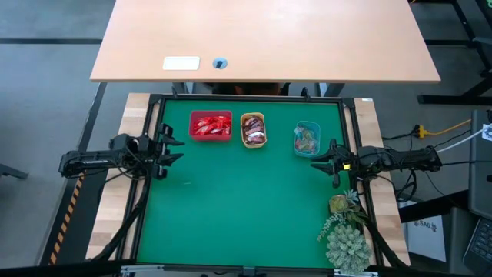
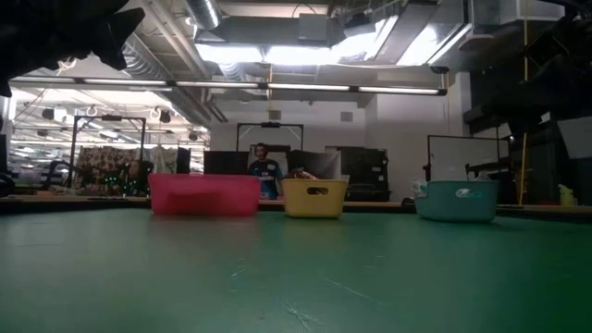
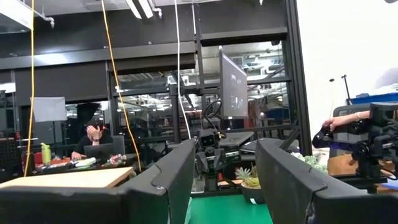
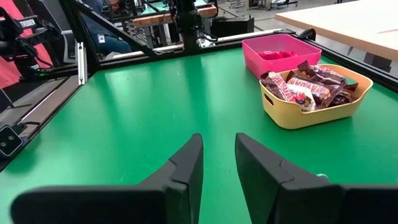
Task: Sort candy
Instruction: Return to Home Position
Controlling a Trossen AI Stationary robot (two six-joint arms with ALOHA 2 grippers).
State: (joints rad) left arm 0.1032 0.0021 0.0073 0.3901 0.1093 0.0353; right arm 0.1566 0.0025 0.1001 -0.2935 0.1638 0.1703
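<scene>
Candy [image 1: 210,125] is all lying binned: reds in red tray [image 1: 211,113], brown bars in yellow tray [image 1: 253,115], greenish in teal tray [image 1: 307,123]. No loose pcs showing on mat [image 1: 246,208]. L gripper [image 1: 175,149] is hanging at mat's left edge, jaws partly apart, empty. R gripper [image 1: 317,160], jaws narrowly apart, empty, is sitting just beside teal tray, so nearer. Sorting is looking done.

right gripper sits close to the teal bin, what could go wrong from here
The right gripper, open, hangs beside the teal bin; a swing toward it could nudge the bin and spill its candy. The artificial plant stands close by the right arm, so a low retreat might brush it. The left gripper waits open on the opposite side.
</scene>
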